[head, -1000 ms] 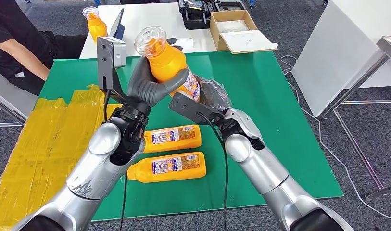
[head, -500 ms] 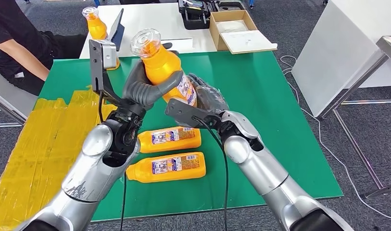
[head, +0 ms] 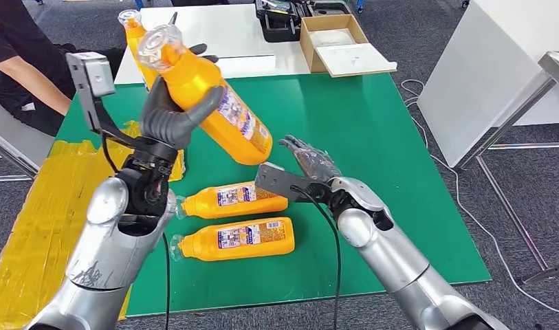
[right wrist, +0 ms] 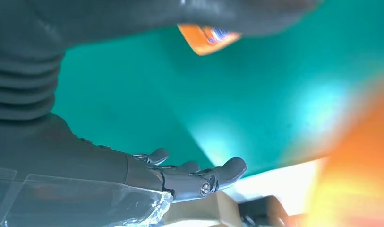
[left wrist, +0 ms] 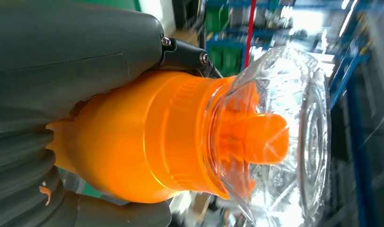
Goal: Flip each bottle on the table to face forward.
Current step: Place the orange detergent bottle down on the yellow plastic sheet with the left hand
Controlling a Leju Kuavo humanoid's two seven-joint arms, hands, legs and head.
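Green mat (head: 373, 137) covers most of the table, smooth and flat, with a crinkled patch of yellow tape (head: 36, 206) down its left side; a white table behind carries an open cardboard box (head: 335, 41), and a person's arm (head: 29, 75) rests at the far left. Main change over the last second — the left hand (head: 170, 113) has swung the held bottle (head: 207, 96) up and toward the left, away from the right hand (head: 311, 159), which a second ago was up against the bottle's lower end. That hand now sits well above the mat with fingers spread, holding nothing. Left hand grips the bottle around its neck and shoulder, thumb wrapped across the front; the bottle hangs tilted in the air above the mat, cap uppermost, label showing on its side. Likely reading: the handover and turning step is done, and setting this bottle down comes next. Two more bottles (head: 232, 198) (head: 235, 238) lie on their sides on the mat, labels up, caps to the left. Another bottle (head: 133, 31) stands at the far edge. All are glossy orange plastic, rounded, with ridged clear caps (left wrist: 284, 137) over an orange spout.
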